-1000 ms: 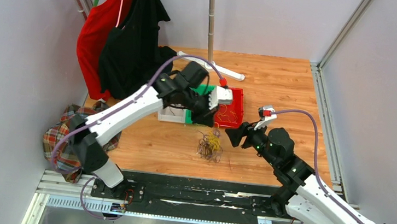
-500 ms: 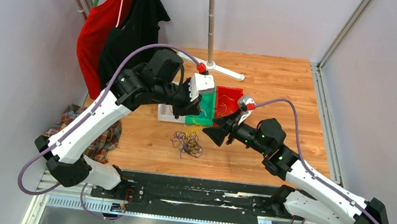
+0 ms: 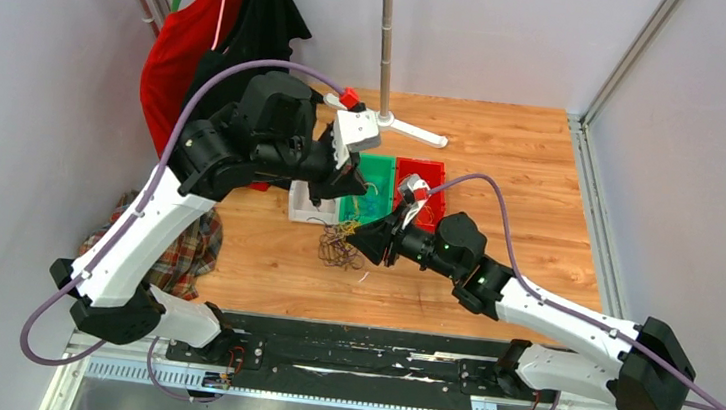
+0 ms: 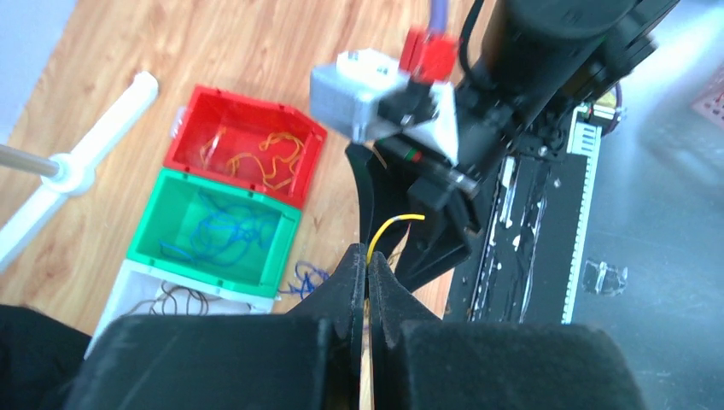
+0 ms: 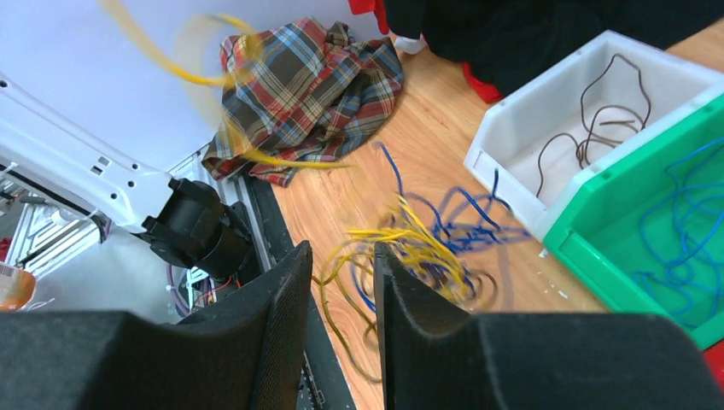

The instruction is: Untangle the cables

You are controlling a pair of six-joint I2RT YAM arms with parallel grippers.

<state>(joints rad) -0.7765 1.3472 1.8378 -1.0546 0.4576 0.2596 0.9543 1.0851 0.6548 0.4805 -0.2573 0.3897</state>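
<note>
1. While blur smears their yellow strands, the cables [image 5: 418, 248] hang tangled from the left gripper in front of the bins, just beyond the right gripper [image 5: 341, 252], jaws parted.
2. The left gripper [image 4: 367, 266] is clenched on one yellow cable [image 4: 394, 220].

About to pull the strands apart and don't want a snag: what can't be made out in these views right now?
Top view: the cable tangle is too small to trace strands, and the right gripper covers its edge.
Left wrist: the left gripper pinches a yellow cable; its fingers hide where it runs below.
Right wrist: the yellow strands are motion-blurred; whether one lies between the fingers is unclear.
</note>
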